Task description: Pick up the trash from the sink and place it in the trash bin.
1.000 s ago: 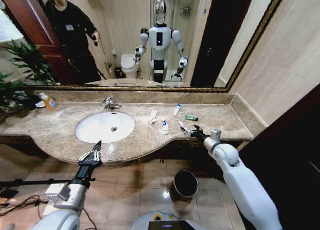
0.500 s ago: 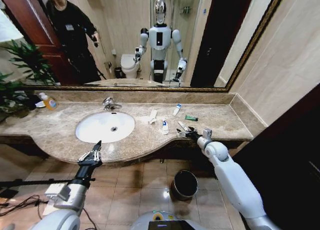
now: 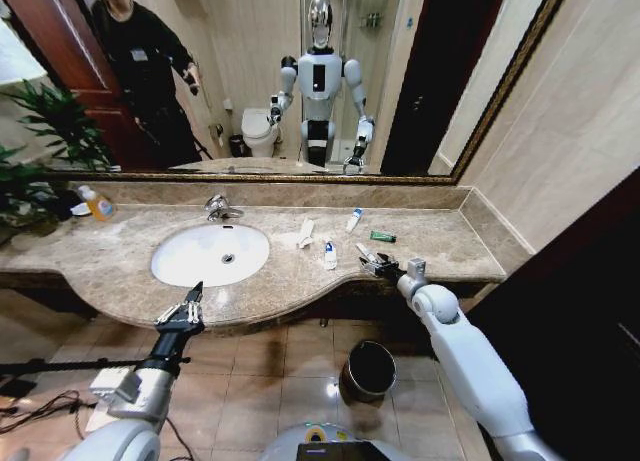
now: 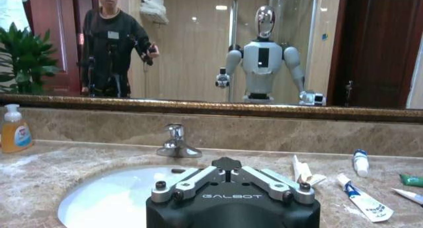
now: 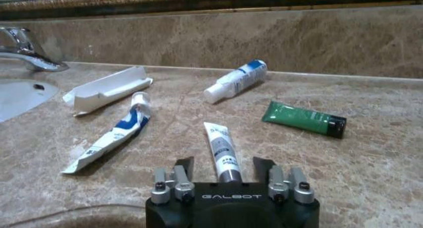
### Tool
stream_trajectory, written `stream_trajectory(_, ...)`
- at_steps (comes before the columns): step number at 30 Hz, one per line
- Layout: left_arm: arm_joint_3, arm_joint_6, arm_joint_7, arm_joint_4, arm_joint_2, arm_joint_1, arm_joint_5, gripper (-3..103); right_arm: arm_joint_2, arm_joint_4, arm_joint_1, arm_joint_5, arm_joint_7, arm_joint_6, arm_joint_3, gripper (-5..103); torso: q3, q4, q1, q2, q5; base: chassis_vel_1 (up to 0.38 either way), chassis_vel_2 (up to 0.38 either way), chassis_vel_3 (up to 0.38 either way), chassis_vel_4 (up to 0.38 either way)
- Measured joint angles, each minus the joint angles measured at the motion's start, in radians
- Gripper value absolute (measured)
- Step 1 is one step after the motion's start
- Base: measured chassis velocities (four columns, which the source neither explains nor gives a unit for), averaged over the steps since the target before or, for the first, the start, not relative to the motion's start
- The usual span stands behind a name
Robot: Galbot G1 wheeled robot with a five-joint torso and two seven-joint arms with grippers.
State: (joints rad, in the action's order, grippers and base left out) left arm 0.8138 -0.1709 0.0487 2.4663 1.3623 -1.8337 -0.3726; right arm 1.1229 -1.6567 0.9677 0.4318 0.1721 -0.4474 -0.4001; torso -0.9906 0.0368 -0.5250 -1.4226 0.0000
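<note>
The white sink (image 3: 205, 256) sits in the brown marble counter. The trash lies on the counter to its right: a folded white paper (image 5: 106, 89), a flattened white-and-blue tube (image 5: 112, 136), a white tube with blue print (image 5: 237, 81), a green tube (image 5: 302, 119) and a small white tube (image 5: 220, 147). My right gripper (image 3: 376, 265) rests low over the counter, open, with the small tube's end between its fingers (image 5: 263, 164). My left gripper (image 3: 184, 309) hangs shut in front of the counter edge, before the basin. On the floor below stands the dark trash bin (image 3: 368, 369).
A chrome faucet (image 3: 221, 209) stands behind the basin. An orange pump bottle (image 3: 98, 204) and a plant (image 3: 30, 171) are at the counter's far left. A mirror covers the wall behind. The counter ends at a side wall on the right.
My right arm has drawn in leftward and lowered, bringing its gripper around the small white tube. The left arm has not moved.
</note>
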Motion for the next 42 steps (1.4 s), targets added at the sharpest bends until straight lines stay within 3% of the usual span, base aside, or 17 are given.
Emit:
stream_trajectory(16, 0.000, 0.000, 0.000, 0.000, 0.000, 0.000, 0.000, 0, 0.004, 0.007, 0.016, -0.014, -0.004, 0.022, -0.001, 48, 0.000, -0.0001, 0.000, 0.000, -0.0001, 0.000, 0.000, 0.000, 0.000)
stream_trajectory(19, 0.000, 0.000, 0.000, 0.000, 0.000, 0.000, 0.000, 0, 0.007, 0.008, 0.018, -0.016, -0.007, 0.028, -0.003, 32, 0.000, 0.0000, 0.000, 0.000, 0.0000, 0.000, 0.000, 0.000, 0.000)
stream_trajectory(20, 0.000, 0.000, 0.000, 0.000, 0.000, 0.000, 0.000, 0, 0.007, 0.008, 0.018, -0.016, -0.007, 0.028, -0.003, 32, 0.000, 0.0000, 0.000, 0.000, 0.0000, 0.000, 0.000, 0.000, 0.000)
stream_trajectory(23, 0.000, 0.000, 0.000, 0.000, 0.000, 0.000, 0.000, 0, 0.009, -0.001, 0.027, -0.019, -0.015, 0.033, -0.012, 19, 0.000, 0.0000, 0.000, 0.000, 0.0002, 0.000, 0.000, 0.000, 0.000)
stream_trajectory(34, 0.000, 0.000, 0.000, 0.000, 0.000, 0.000, 0.000, 0, 0.000, -0.117, 0.088, -0.004, -0.047, 0.042, -0.058, 19, 0.000, 0.0001, 0.000, 0.000, 0.0001, 0.000, 0.000, 0.000, 0.000)
stream_trajectory(42, 0.000, 0.000, 0.000, 0.000, 0.000, 0.000, 0.000, 0, -0.030, -0.305, 0.280, 0.065, -0.050, 0.030, -0.179, 19, 0.000, 0.0000, 0.000, 0.000, 0.0001, 0.000, 0.000, 0.000, 0.000)
